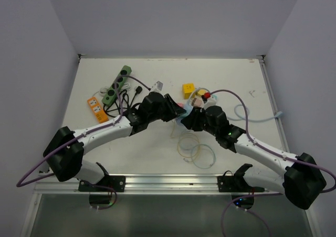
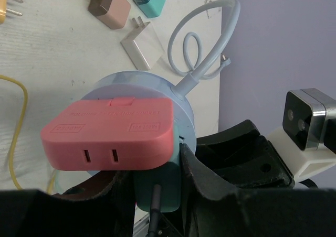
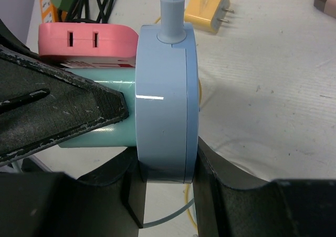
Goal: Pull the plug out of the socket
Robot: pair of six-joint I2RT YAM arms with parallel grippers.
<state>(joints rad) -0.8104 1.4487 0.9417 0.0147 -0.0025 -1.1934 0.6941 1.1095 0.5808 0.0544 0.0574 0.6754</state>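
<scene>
**Both grippers clamped on, plug wasn't out yet**

So at this point you had the round blue socket (image 3: pixel 163 90) pinched on edge in the right gripper (image 3: pixel 167 169), one finger on each flat face. That made sense to me. Squeezing the faces keeps the disc from spinning or tipping, and it left the plug side pointing straight at your other arm.

The left gripper (image 2: pixel 157 174) was clenched on the teal plug (image 2: pixel 168 182). Its fingers hugged the plug's two sides close to the socket face, and the plug's dark cord ran back between them. Gripping the body rather than the cord was the right call, I reckon, since the pull goes into the plastic.

The whole bundle was around the middle of the table (image 1: pixel 152 153), between the two arms. It looked lifted clear of the surface in the right wrist view, though I wouldn't swear to it. The teal plug was seated flush, with no gap showing.

The pink adapter (image 2: pixel 110 135) was plugged into the same face, just beside your left finger. A straight pull away from the disc looked safer than wiggling. The socket's pale cable (image 2: pixel 202 53) curled off behind it, slack.
</scene>
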